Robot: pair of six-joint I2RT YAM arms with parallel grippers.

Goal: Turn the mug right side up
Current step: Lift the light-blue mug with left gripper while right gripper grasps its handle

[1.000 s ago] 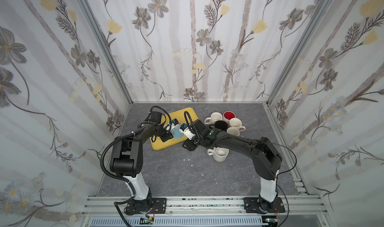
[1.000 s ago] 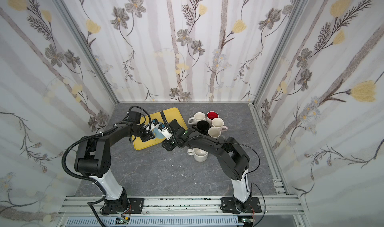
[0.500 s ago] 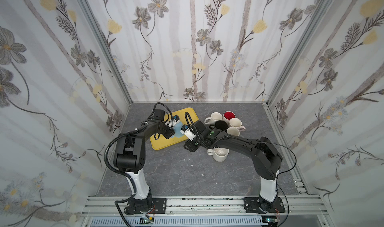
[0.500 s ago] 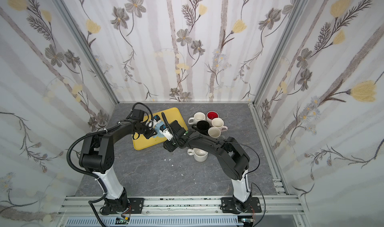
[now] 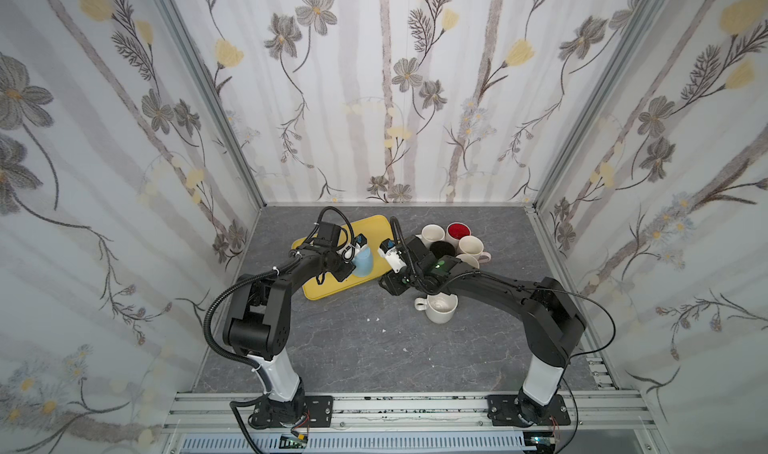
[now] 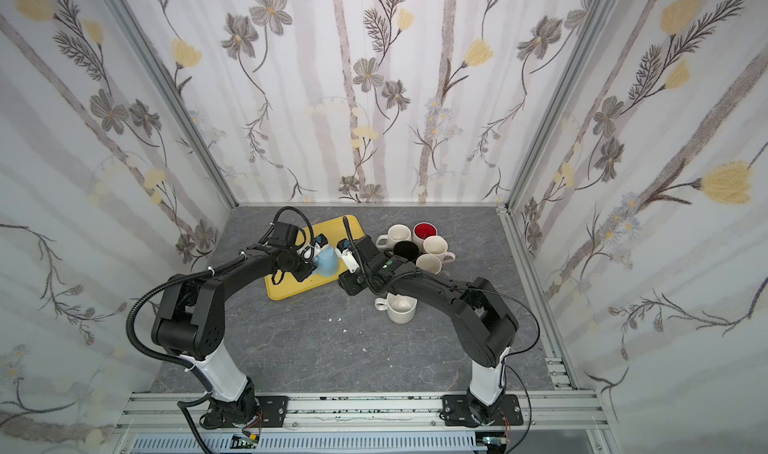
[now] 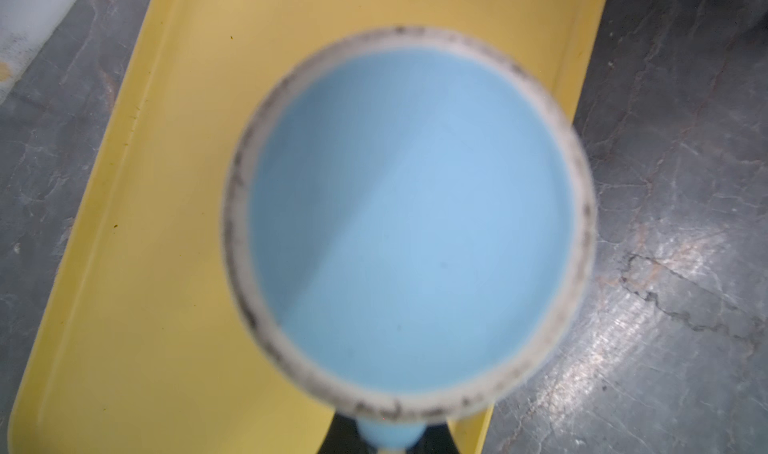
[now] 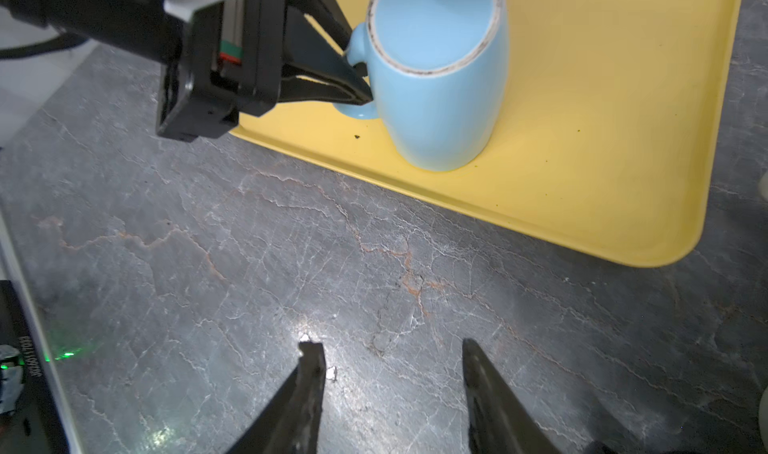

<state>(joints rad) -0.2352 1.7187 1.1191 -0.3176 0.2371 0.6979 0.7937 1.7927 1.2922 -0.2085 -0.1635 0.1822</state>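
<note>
Located blue mug [image 8: 440, 98] on yellow tray [image 8: 582, 140], near the tray's edge on the side toward the right arm. Stands inverted: mouth down on the tray floor, unglazed foot ring and flat blue base up, filling the left wrist view [image 7: 411, 223]. Long axis about vertical; exact tilt hard to judge.

Left pincer [image 8: 359, 86]: fingers brought together on the mug's handle, clamped. Handle turned toward the left arm, mug body straight ahead of the pincer. Clearly the nearer arm, and the only one in contact.

Right pincer [image 8: 390, 343]: jaws apart, empty, low over bare bench [image 5: 353, 348] just off the tray's lip, facing the mug.

Judged step: grasp made, flip not yet begun. Likely needs a lift clear of the tray floor, then a half turn of the wrist to bring the mouth up.

Room: open tray floor beyond the mug, bare bench in front. Tray lip close beside the mug. Right pincer near enough to crowd a swing toward it. Cluster of upright mugs [image 5: 457, 244] and lone cream mug [image 5: 440, 308] well apart, no obstacle.

Risk, as judged: thin hold on the handle only, so possible slip or pivot during rotation.
</note>
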